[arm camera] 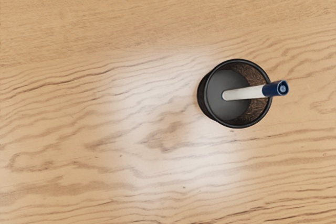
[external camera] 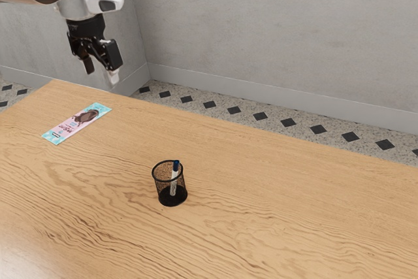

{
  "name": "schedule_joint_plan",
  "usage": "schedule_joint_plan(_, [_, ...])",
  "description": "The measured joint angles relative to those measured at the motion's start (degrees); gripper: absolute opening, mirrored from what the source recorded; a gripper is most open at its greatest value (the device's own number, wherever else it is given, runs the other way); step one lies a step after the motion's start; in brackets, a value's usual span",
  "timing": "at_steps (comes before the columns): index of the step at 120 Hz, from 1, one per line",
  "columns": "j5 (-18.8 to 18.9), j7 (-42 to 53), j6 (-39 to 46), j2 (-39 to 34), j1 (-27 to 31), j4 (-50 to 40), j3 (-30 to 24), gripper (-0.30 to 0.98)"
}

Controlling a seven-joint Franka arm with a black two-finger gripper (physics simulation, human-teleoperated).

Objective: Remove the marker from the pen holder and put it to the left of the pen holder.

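While one claw (external camera: 102,73) hangs released, one pen holder (arm camera: 237,126) holds one marker (arm camera: 248,93).

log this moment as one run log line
end effector: open, above table | marker: in pen holder, leaning on rim, blue end up | packet: flat on table | marker not yet out

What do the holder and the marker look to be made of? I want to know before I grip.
Holder: probably black-coated metal mesh; the marker shows through its side in the exterior view, though plastic is possible. Marker: likely plastic, with a smooth white barrel and a dark blue cap.
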Motion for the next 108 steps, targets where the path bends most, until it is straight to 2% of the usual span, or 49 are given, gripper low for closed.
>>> schedule_joint_plan(28, [0.0,0.6,0.5,1.2,0.1,0.0,-0.4,0.69])
schedule_joint_plan(34, [0.4,0.9,0.6,3.5,2.0,1.0,-2.6,0.69])
schedule_joint_plan(42, [3.1,2.0,0.6,9.0,5.2,4.4,-7.3,0.69])
schedule_joint_plan(56, [5.5,3.8,0.7,13.4,-0.1,5.6,-9.5,0.68])
schedule_joint_plan(78, [4.7,6.1,0.4,18.4,-0.3,7.3,-9.8,0.69])
schedule_joint_plan(88, [5.0,7.0,0.4,21.2,-2.3,8.2,-10.0,0.69])
schedule_joint_plan(108, [6.0,8.4,1.9,21.7,-3.5,3.6,-11.5,0.69])
